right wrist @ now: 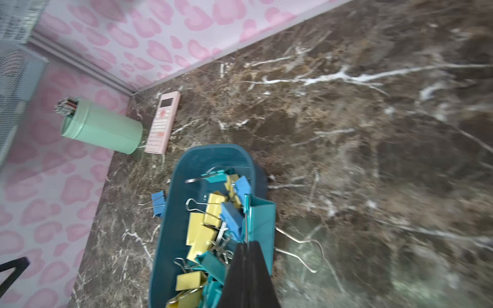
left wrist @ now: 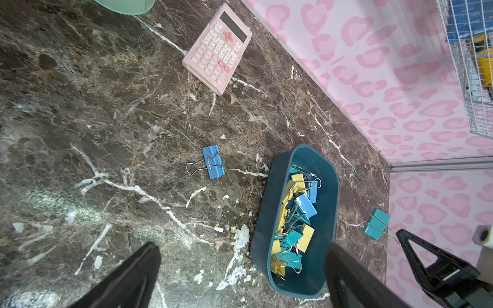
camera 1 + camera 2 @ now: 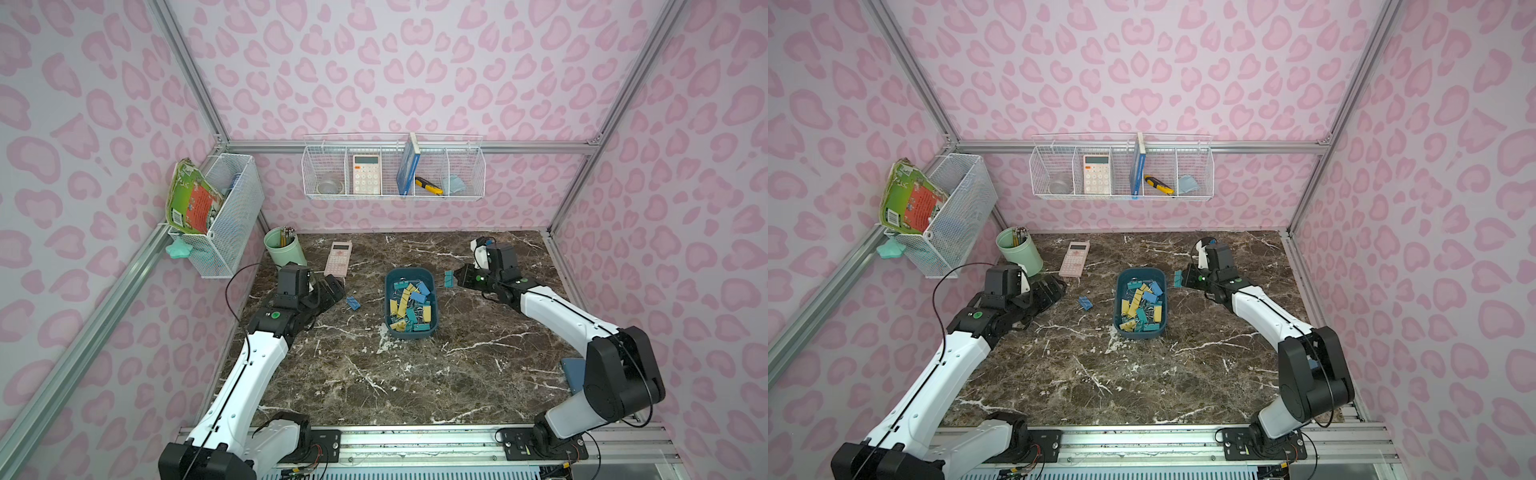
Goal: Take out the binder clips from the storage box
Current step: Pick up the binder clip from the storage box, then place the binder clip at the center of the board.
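Clip handle (image 1: 247,221) in right pincer (image 1: 246,244): clearest in wrist views

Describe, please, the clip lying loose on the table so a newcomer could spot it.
Find the teal box of clips in the middle of the dark marble table. Between it and the open left hand lies one blue clip, the only one lying loose outside the box.

High top views and close wrist views share storage box (image 3: 411,335).

On the marble tabletop (image 3: 415,374), the storage box (image 3: 409,271) is set at centre frame. A blue binder clip (image 3: 353,303) is laid left of it, and a pink calculator (image 3: 338,258) and mint cup (image 3: 286,251) are placed upper left.
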Tool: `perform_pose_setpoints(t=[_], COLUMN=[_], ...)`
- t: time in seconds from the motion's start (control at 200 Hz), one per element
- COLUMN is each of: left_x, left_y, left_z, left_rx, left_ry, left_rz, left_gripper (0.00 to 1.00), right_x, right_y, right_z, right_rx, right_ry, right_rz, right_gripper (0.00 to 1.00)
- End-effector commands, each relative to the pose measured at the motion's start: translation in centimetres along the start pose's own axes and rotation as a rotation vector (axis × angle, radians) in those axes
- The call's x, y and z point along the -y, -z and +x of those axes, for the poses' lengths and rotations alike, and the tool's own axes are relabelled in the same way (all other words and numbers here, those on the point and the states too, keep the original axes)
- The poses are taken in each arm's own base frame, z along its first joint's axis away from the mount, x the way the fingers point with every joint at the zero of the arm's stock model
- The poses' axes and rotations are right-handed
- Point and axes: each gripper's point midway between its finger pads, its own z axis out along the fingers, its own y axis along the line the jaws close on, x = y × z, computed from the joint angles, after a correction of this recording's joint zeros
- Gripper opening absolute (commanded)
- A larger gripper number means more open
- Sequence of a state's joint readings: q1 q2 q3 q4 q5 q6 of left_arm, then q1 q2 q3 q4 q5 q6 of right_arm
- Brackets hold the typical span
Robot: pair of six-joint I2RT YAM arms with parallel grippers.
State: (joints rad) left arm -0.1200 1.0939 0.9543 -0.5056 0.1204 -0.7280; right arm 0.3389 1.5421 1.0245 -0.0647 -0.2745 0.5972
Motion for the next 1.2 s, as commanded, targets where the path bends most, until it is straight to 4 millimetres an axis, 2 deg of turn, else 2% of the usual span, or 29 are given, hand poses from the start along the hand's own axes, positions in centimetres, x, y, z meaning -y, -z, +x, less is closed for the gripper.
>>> perform_pose_setpoints(t=[0.0, 0.155, 0.295, 0.65, 0.865, 0.935, 1.005, 1.045, 1.115, 1.195], left_x=[1.0, 1.4, 1.6, 2.2, 3.1, 3.4, 3.8, 4.1, 4.6, 5.3], left_y=[-0.3, -0.9, -1.1, -1.0, -1.2, -1.3, -1.6, -1.8, -2.3, -3.1], left_z=[-0.2, -0.1, 0.1, 0.9, 1.6, 1.8, 2.1, 2.3, 2.6, 3.1], left_rx=[-0.011, -0.037, -0.052, -0.09, -0.125, -0.134, -0.148, -0.158, -0.18, -0.214], left_ry=[-0.013, -0.016, -0.017, -0.035, -0.064, -0.077, -0.084, -0.087, -0.09, -0.094], left_rz=[0.035, 0.04, 0.043, 0.062, 0.084, 0.087, 0.093, 0.097, 0.103, 0.108], left_gripper=[0.99, 0.99, 0.99, 0.97, 0.94, 0.93, 0.93, 0.92, 0.9, 0.87], right_x=[2.3, 4.8, 5.5, 6.5, 7.6, 7.5, 6.9, 6.6, 5.8, 4.9], right_y=[0.3, -1.0, -3.1, -6.5, -7.0, -6.7, -6.1, -5.7, -4.8, -3.9], right_z=[0.3, 2.0, 3.1, 2.7, 2.7, 2.3, 1.7, 1.4, 0.7, 0.3], right_rx=[0.011, -0.025, -0.068, -0.098, -0.112, -0.105, -0.095, -0.087, -0.069, -0.052], right_ry=[-0.02, -0.061, -0.087, -0.079, -0.079, -0.073, -0.059, -0.053, -0.033, -0.008], right_rz=[0.013, 0.02, 0.0, -0.008, 0.01, 0.012, 0.006, 0.007, 0.006, 0.01], right_gripper=[0.0, 0.0, 0.0, 0.0, 0.0, 0.07, 0.34, 0.44, 0.53, 0.57])
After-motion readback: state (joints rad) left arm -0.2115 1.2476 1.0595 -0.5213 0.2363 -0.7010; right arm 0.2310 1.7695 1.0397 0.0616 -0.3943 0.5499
